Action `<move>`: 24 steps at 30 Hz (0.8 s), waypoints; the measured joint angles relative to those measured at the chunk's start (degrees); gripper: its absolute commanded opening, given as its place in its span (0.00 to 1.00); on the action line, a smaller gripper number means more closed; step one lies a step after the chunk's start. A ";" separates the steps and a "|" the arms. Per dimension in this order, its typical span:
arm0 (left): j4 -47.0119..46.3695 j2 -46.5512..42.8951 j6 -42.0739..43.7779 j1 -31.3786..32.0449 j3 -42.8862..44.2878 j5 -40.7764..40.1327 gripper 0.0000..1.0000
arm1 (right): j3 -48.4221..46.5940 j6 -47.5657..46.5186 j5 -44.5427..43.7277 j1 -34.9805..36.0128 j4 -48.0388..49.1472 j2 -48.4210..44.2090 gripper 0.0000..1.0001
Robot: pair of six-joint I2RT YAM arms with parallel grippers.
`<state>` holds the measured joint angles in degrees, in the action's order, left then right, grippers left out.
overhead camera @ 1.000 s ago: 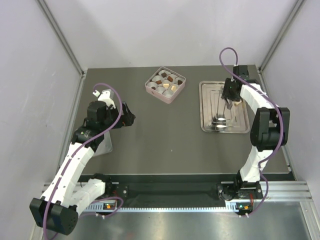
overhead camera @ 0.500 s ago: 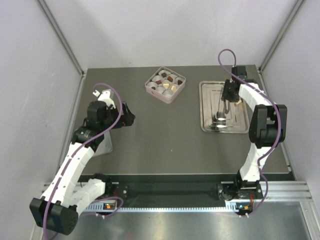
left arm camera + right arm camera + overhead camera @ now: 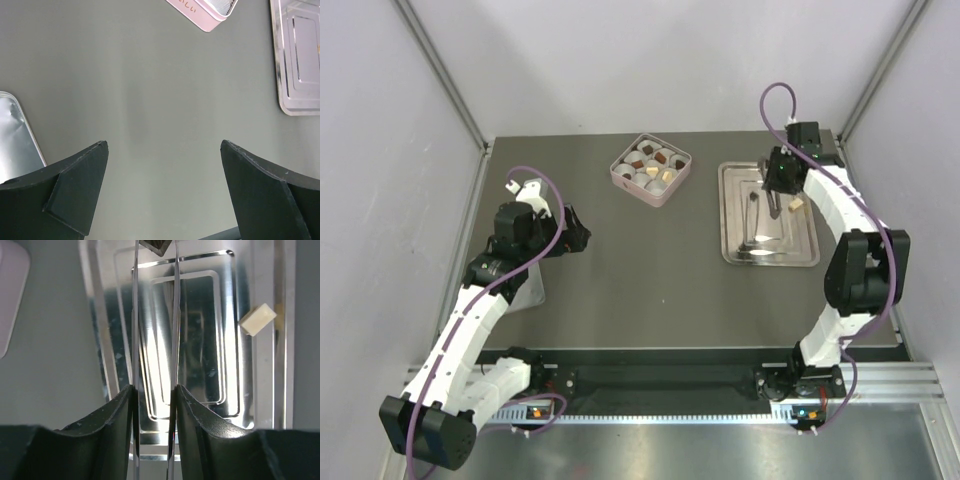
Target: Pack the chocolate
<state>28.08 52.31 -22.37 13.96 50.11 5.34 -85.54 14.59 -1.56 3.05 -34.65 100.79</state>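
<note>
My right gripper [image 3: 154,387] [image 3: 775,190] is shut on a pair of thin metal tweezers [image 3: 135,315] above the silver tray [image 3: 800,248]. At the top edge of the right wrist view, the tweezer tips pinch a dark brown chocolate [image 3: 155,245]. A cream chocolate [image 3: 257,320] [image 3: 797,205] lies loose on the tray, to the right of the tweezers. The pink box [image 3: 651,168] holds several chocolates in white paper cups. My left gripper [image 3: 164,145] [image 3: 575,232] hangs open over bare table with nothing between its fingers.
A corner of the pink box [image 3: 200,12] and the tray's edge [image 3: 295,75] show in the left wrist view. A flat silver lid [image 3: 525,290] [image 3: 15,135] lies under the left arm. White walls close in the table on three sides.
The right gripper has shifted toward the far side of the tray and squeezed the tweezers narrower. The cream piece now shows beside it. The left arm has not moved.
</note>
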 measured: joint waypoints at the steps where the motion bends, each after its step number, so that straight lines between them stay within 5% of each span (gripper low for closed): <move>1: 0.00 -0.02 0.00 0.00 0.00 0.00 0.99 | 0.00 0.07 0.07 0.63 -0.13 -0.74 0.36; 16: 0.00 -0.04 0.00 0.00 0.00 -0.22 0.99 | -16.00 1.75 0.24 27.82 -1.70 5.51 0.37; 24: 0.00 -0.07 0.00 0.00 0.00 -0.22 0.99 | -17.73 0.85 -1.42 31.85 -1.55 12.46 0.38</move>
<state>28.08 52.25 -22.37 13.96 50.11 5.13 -103.26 15.44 -2.98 34.89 -36.21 113.25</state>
